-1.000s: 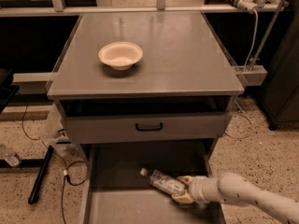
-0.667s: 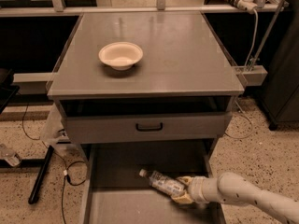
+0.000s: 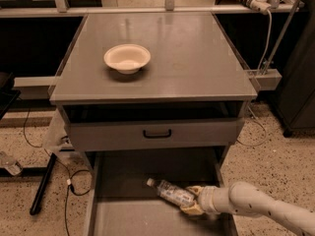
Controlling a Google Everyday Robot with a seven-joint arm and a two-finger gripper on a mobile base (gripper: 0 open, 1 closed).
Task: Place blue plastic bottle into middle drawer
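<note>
The blue plastic bottle [image 3: 172, 192] lies on its side on the floor of the open middle drawer [image 3: 123, 173], white cap pointing up-left, towards the drawer's right half. My gripper [image 3: 191, 200] reaches in from the lower right on a cream arm and sits at the bottle's base end, touching or straddling it low over the drawer floor.
A cream round bowl [image 3: 127, 58] sits on the grey cabinet top [image 3: 197, 58]. The closed upper drawer front with a black handle [image 3: 157, 133] hangs just above the open drawer. Cables [image 3: 69, 183] and a black bar [image 3: 42, 191] lie on the speckled floor at left.
</note>
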